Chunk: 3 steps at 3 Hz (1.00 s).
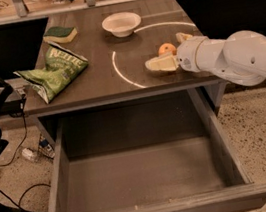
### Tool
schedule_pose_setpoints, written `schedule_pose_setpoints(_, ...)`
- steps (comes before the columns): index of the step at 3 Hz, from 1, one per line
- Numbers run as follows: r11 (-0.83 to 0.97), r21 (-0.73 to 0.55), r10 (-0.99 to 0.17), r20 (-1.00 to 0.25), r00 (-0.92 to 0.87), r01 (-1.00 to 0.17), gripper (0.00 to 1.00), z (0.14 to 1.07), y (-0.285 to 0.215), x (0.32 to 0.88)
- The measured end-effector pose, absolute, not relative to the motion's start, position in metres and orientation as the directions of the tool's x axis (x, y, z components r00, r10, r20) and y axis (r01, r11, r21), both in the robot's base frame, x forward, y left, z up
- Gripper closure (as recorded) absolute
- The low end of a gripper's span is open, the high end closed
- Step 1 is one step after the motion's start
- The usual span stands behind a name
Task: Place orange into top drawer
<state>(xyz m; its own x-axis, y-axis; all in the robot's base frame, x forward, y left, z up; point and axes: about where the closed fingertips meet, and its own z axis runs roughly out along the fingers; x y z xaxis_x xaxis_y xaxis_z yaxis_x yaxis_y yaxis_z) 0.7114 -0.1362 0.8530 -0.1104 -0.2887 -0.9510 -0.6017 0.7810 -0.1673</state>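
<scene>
Tabletop: gripper straddling orange; top drawer pulled out.

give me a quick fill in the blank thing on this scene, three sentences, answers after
1. The orange lies on the ___, not in the drawer.
2. The drawer is pulled ___ and holds nothing.
3. The tool is over the table with its open fingers on either side of the ___.

Missing words: table; open; orange
</scene>
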Motion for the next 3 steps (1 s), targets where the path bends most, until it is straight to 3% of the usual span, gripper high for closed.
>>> schedule_pose_setpoints(1,0.778,-0.166,-0.289,-0.951,-0.110,-0.605,0.49,0.8527,-0.1329,0.7117)
schedule_pose_setpoints(3,0.775,-0.165,-0.289,-0.951,-0.109,-0.610,0.95,0.8523,-0.1286,0.7119)
